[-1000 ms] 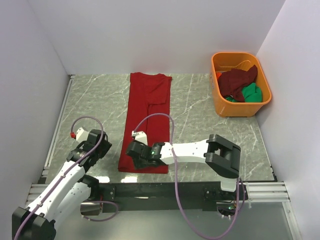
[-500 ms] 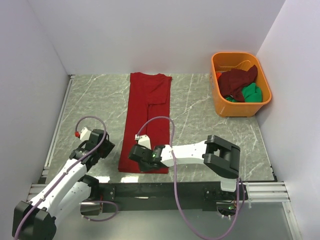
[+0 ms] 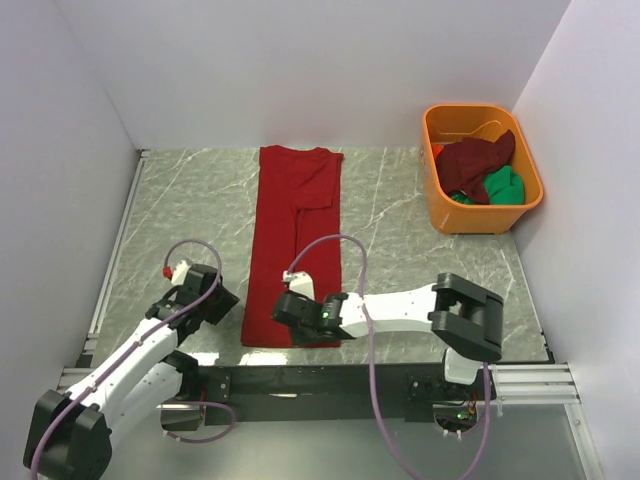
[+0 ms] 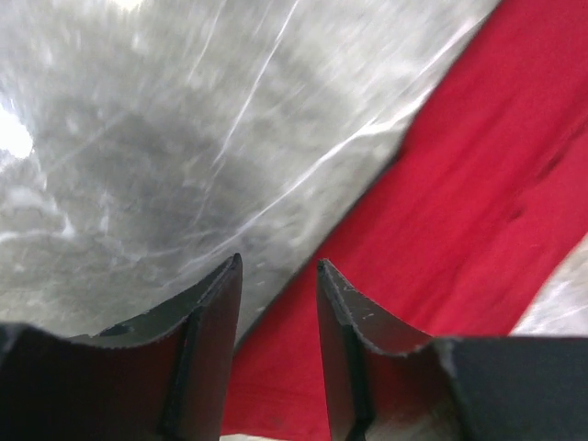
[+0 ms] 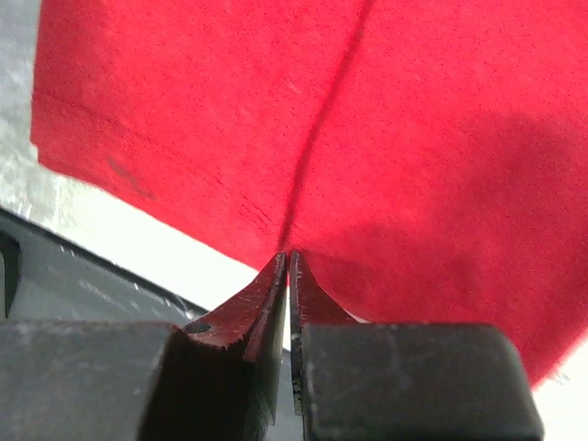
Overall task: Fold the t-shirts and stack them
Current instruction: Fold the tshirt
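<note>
White arms (image 3: 400, 300), black joints (image 3: 465, 315), looping purple cables (image 3: 340, 238).

Red t-shirt (image 3: 295, 230): plain bright red, no print; darker crease line in rt wrist view. Table (image 3: 400, 230): grey-green marble look w/ thin white veins. Tub (image 3: 480, 218): orange. In it: maroon t-shirt (image 3: 475, 160), dark & plain; green t-shirt (image 3: 505, 187), vivid & plain. Left arm (image 3: 120, 365) & right arm (image 3: 400, 300): white shells, black joints. Cables (image 3: 345, 245): pale purple. Left gripper (image 4: 278, 266) & right gripper (image 5: 287, 259): black/dk grey fingers. Small red cap (image 3: 167, 270) nr left wrist. Walls (image 3: 300, 70): white, faint lilac tint. Base rail (image 3: 300, 380): black.
</note>
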Controlling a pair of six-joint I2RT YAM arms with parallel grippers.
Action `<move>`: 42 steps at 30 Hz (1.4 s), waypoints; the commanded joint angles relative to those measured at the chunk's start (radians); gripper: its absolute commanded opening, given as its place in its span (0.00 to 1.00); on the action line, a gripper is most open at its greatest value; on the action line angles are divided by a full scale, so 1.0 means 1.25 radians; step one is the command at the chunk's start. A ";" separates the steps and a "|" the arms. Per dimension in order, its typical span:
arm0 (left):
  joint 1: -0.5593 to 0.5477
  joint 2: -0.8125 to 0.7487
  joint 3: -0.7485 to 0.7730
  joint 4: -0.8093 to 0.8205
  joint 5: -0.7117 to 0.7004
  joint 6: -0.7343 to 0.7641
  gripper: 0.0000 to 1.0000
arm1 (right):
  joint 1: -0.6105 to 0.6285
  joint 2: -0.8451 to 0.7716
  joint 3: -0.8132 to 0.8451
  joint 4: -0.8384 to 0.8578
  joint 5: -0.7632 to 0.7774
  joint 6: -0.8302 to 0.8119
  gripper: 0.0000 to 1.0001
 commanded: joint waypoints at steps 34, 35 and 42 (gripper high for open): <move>-0.377 0.034 -0.038 -0.120 -0.020 -0.256 0.47 | -0.139 -0.423 -0.485 0.146 -0.102 0.051 0.11; -0.392 0.038 -0.032 -0.138 -0.024 -0.267 0.47 | -0.139 -0.442 -0.483 0.139 -0.107 0.051 0.11; -0.447 0.025 0.080 -0.323 -0.066 -0.290 0.49 | -0.137 -0.575 -0.438 0.040 -0.108 0.062 0.23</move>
